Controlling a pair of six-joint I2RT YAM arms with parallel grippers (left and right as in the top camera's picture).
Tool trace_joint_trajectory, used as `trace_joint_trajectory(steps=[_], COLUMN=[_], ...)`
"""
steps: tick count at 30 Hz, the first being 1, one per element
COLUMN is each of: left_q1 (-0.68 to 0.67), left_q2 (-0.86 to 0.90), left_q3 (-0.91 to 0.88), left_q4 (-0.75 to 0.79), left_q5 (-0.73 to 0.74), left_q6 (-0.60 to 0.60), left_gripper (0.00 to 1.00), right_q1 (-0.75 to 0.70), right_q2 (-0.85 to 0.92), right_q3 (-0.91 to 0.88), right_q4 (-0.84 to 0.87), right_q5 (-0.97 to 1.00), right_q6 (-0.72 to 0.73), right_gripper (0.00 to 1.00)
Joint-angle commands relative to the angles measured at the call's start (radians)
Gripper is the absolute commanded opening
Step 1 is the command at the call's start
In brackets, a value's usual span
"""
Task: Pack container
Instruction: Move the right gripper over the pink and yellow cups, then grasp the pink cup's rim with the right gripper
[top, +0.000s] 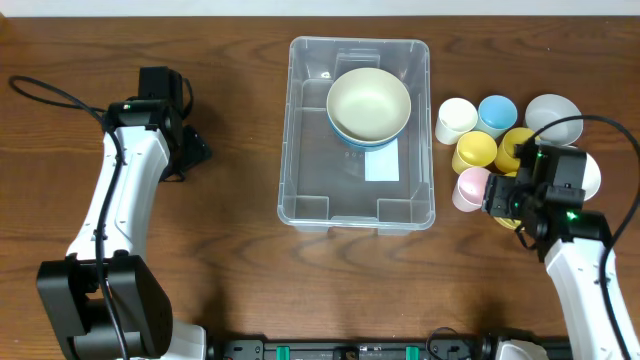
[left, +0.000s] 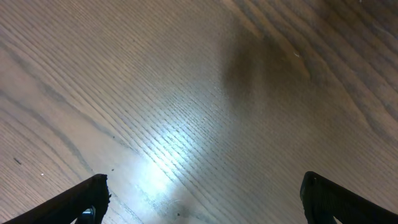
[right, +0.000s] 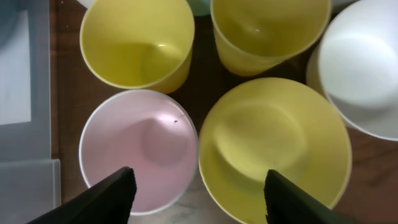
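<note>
Barely started, I'd say: only two stacked bowls (top: 368, 103) sit in the container (top: 315, 165). It's mid-table, open side up, long axis running away from me. The cups (top: 456, 120) wait just right of it.

The right gripper (right: 198, 180) hangs spread wide and empty over the pink cup (right: 138, 149) and yellow bowl (right: 273, 149). The left gripper (left: 204, 179) is also wide and empty, over bare table (left: 186, 93).

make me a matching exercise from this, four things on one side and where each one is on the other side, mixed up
Things:
1 cream bowl
2 pink cup
3 left claw
4 right claw

Places:
a open over bare table
b inside the container
c open, hovering over the yellow bowl
d standing just right of the container

Pairs: 1-b, 2-d, 3-a, 4-c
</note>
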Motion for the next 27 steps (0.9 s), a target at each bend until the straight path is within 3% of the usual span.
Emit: trace_joint_trajectory(steps=[1,9,21,27], left_q1=[0.002,0.002,0.002,0.002], left_q2=[-0.004,-0.004,-0.004,-0.004], left_q3=[-0.002,-0.002,-0.002,-0.002], left_q4=[-0.003,-0.003,-0.003,-0.003], left_q5=[-0.019,-0.019,-0.019,-0.019], left_q6=[0.003,0.003,0.003,0.003], left_gripper=[0.98,0.98,0.98,0.98], right_q1=[-0.006,-0.005,-0.005,-0.005], right_q2=[0.036,0.142,0.192,0.192], right_q3=[0.022,0.022,0.022,0.021], right_q4=[0.014,0.052,0.080,0.072], right_q5=[-0.019,-0.020,-0.091,-0.086], right_q6=[-0.028,-0.031,-0.079,-0.079], right_gripper=[0.65,0.65,0.29,0.20])
